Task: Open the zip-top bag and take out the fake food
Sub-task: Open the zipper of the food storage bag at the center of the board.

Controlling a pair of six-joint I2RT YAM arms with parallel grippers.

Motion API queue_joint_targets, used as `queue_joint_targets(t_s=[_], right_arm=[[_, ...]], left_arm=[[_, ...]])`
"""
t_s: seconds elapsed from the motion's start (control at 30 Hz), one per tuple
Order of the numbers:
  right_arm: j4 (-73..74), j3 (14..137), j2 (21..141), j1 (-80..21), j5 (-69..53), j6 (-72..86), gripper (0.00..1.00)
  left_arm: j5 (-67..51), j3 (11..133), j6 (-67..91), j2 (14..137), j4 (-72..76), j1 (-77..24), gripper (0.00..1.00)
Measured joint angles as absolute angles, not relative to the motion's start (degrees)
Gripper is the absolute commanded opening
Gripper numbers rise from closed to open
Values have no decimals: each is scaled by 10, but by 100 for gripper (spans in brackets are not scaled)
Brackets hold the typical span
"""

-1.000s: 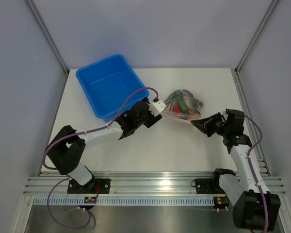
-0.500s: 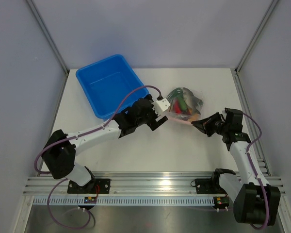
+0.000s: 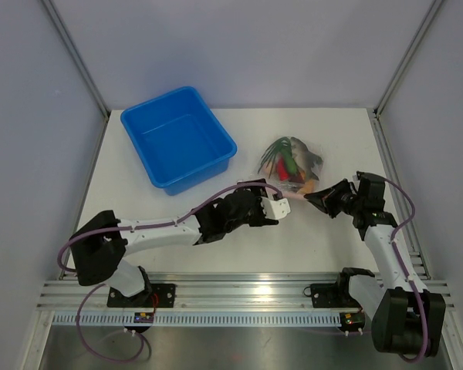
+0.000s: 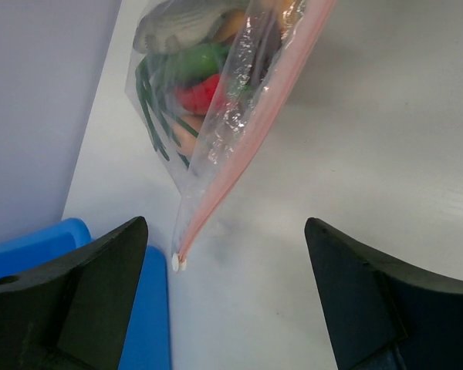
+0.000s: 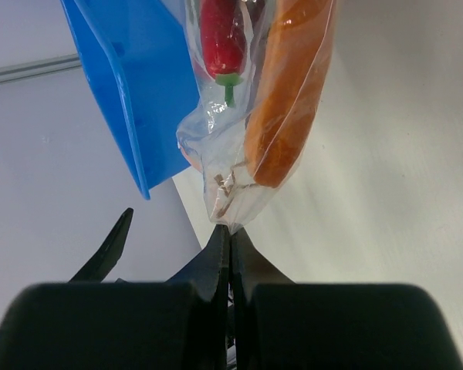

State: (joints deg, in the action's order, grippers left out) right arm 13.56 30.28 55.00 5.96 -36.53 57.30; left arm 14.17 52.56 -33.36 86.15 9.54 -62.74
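The zip-top bag (image 3: pixel 292 163) lies at the right of the table with the fake food (image 3: pixel 285 165) inside. In the left wrist view its pinkish zip strip (image 4: pixel 239 154) runs down to a white end that hangs between my wide-apart fingers, touching neither. My left gripper (image 3: pixel 282 199) is open just in front of the bag (image 4: pixel 216 100). A red chili (image 5: pixel 222 38) and an orange piece (image 5: pixel 289 100) show through the plastic. My right gripper (image 5: pixel 230 229) is shut on the other end of the zip strip, at the bag's right side (image 3: pixel 315 198).
A blue tub (image 3: pixel 158 102) stands at the back left, and its edge (image 4: pixel 31 247) shows beside my left finger. Walls close the table on the left, back and right. The arms' bases and a metal rail run along the near edge.
My left gripper has opened wide and moved right and toward the near edge, from the bag's left end to its front. The right gripper has kept its hold and hardly moved.
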Motion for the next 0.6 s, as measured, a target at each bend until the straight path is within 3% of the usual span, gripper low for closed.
queue_joint_targets(t_s=[0.6], right_arm=[[131, 299, 543, 60, -378, 569, 0]], left_arm=[[176, 497, -454, 940, 232, -635, 71]])
